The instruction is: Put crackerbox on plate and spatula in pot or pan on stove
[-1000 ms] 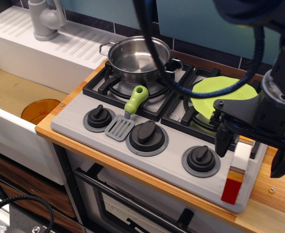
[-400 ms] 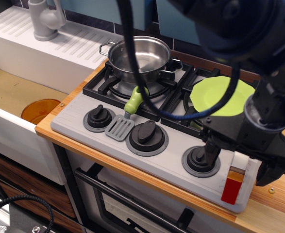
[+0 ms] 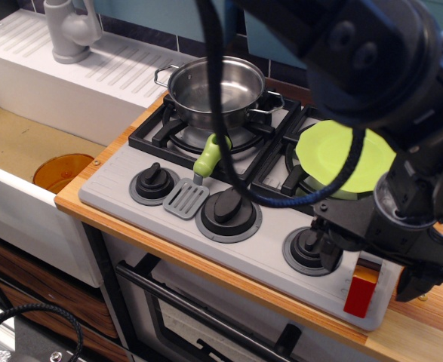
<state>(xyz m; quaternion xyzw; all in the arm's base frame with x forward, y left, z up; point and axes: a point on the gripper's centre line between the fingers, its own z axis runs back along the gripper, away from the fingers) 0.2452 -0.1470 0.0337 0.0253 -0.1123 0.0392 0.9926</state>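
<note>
The gripper (image 3: 368, 260) sits low over the front right corner of the stove (image 3: 176, 226), its black fingers spread apart — one finger (image 3: 328, 253) down beside the right-hand knob (image 3: 306, 245), the other (image 3: 417, 280) out past the stove's right edge. Between them lies the crackerbox (image 3: 361, 290), mostly hidden under the gripper body; only its red and orange front end shows at the stove's front corner. Whether the fingers touch the box cannot be told. The green plate (image 3: 342, 154) rests on the right back burner, just behind the gripper and partly covered by the arm. On the left back burner stands the steel pot (image 3: 215, 89), upright. The spatula (image 3: 196, 181) lies in front of the pot — its green handle on the burner grate, its grey slotted blade flat on the stove panel between the left and middle knobs. To the left, an orange dish (image 3: 61, 172) sits down in the sink (image 3: 17, 143), with a grey tap (image 3: 69, 29) behind.
</note>
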